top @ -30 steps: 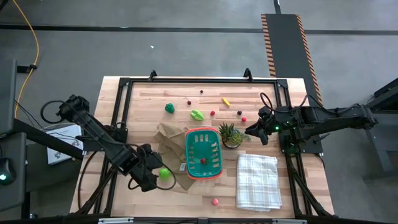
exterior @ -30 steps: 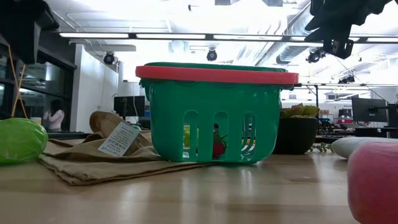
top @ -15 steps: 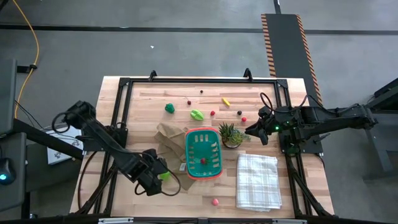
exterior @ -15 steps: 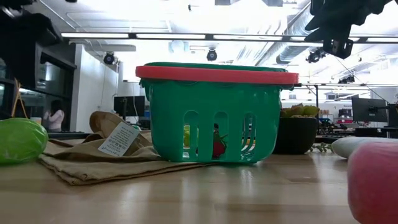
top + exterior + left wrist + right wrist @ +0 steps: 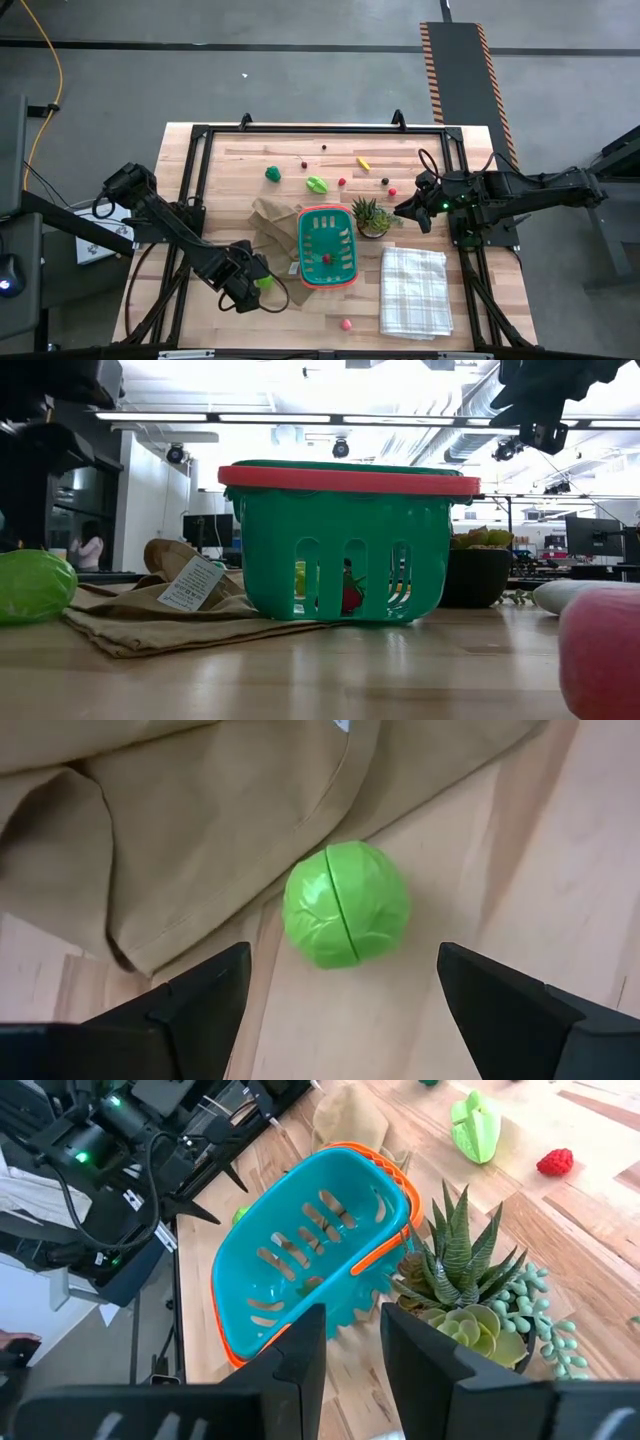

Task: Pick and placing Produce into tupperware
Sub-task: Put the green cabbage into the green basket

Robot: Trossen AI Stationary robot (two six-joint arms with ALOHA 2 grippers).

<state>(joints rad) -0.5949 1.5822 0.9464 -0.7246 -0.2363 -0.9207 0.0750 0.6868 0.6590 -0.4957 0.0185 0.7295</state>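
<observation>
A green ball of produce [image 5: 347, 904] lies on the table against the edge of the brown bag [image 5: 180, 830]. My left gripper [image 5: 342, 955] hangs open over it, pointing down, one finger on each side and clear of it. In the high view this gripper [image 5: 252, 284] is at the near left. The teal, orange-rimmed tupperware [image 5: 327, 248] stands mid-table with a red piece [image 5: 327, 259] inside. More produce lies at the far side: a green round piece [image 5: 273, 173], a leafy one [image 5: 317, 184], a yellow one [image 5: 364, 163]. My right gripper [image 5: 410, 210] waits above the table's right side, narrowly open and holding nothing.
A spiky potted plant [image 5: 370, 216] stands right of the tupperware. A white checked cloth [image 5: 413, 290] lies at the near right. A pink piece [image 5: 346, 323] sits near the front edge. Small red and dark pieces [image 5: 385, 181] dot the far half.
My left gripper has come down and a little toward the table's right, over the green ball, staying open. The ball has not moved.
</observation>
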